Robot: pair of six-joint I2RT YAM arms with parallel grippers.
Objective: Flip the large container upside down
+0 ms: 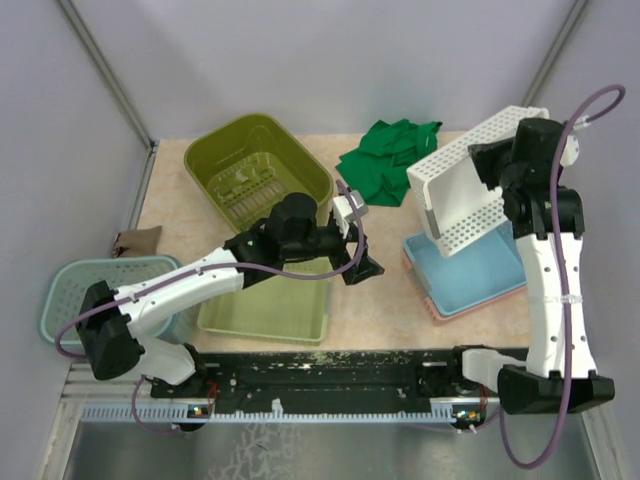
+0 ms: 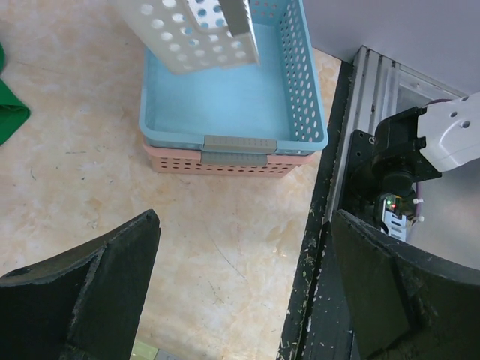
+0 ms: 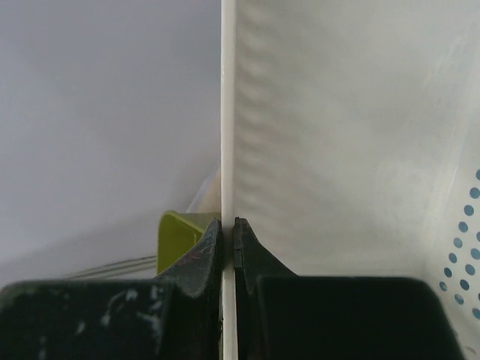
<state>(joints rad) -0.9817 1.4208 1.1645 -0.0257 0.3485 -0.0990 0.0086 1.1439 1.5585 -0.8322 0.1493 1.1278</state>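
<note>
While your right claw (image 3: 227,225) is clamped shut on a thin wall of the white container (image 1: 468,195), that container hangs off the worktop (image 1: 375,310), near the right edge. It is tilted steeply, with the end that carries a grey tab lowest. The right wrist view shows both pads pressed flat against the wall, one on each side.

Under the container's low end you have a blue basket (image 2: 301,82) nested in a pink basket (image 2: 225,163), both sitting flat by the right edge towards the near right corner. You cannot tell from these views whether the white container touches the blue one or only hangs above it.

Your left claw (image 2: 245,221) is open, jaws spread wide and holding nothing. It hovers over bare worktop about midway along the near edge, pointing towards the stacked baskets and well apart from them.

Towards the far left corner stands an olive tub (image 1: 203,162), upright. A shallow pale green tray (image 1: 265,315) lies in front of it near the near edge, partly under the left arm. A crumpled green cloth (image 1: 390,155) lies by the far edge, just left of the raised container.
</note>
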